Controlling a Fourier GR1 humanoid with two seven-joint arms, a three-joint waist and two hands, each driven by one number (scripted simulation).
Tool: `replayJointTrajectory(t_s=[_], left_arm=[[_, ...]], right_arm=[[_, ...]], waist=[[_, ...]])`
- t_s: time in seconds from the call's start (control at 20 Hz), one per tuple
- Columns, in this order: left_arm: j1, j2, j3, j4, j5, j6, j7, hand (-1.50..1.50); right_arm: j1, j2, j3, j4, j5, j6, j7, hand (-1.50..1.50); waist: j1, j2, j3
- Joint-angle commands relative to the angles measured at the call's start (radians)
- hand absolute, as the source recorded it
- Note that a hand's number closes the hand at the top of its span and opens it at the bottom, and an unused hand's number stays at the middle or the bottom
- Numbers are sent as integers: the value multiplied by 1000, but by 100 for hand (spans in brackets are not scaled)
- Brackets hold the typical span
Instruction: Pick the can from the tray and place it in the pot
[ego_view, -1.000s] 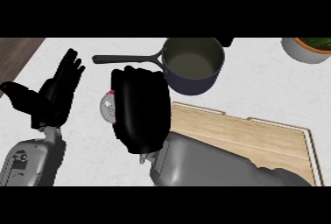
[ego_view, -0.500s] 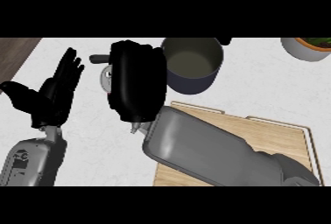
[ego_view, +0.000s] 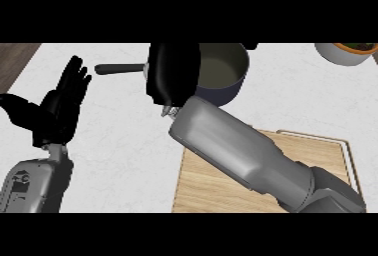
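The dark pot (ego_view: 225, 70) stands at the back of the counter, its black handle (ego_view: 118, 68) pointing left. My right hand (ego_view: 173, 70) hovers over the pot's left rim, seen from its back with the fingers curled under. The can is mostly hidden beneath that hand and shows only as a thin sliver at the hand's left edge. The wooden tray (ego_view: 221, 185) lies at the lower right, partly covered by my right forearm. My left hand (ego_view: 59, 107) rests open at the left, fingers up, away from the pot.
A white bowl (ego_view: 343, 52) with green and orange contents sits at the back right corner. A dark wooden strip (ego_view: 15, 55) borders the counter at the far left. Pale counter lies between my left hand and the tray.
My right hand, which held the silver can beside the pot's handle a second ago, has moved away from me and to the right, onto the pot's left rim. The left hand stayed put.
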Motion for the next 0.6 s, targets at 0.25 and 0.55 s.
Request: replayJointTrajectory(t_s=[0.25,0.55], left_arm=[[37,-18,-21,-32,-22,12,-13,0],[23,-25,-28,-40,-6,-3,-1,0]], right_arm=[[-19,9,31,305,-12,-114,81,150],[21,9,-68,367,-162,-198,-27,150]], waist=[[5,5,2],[18,15,3]])
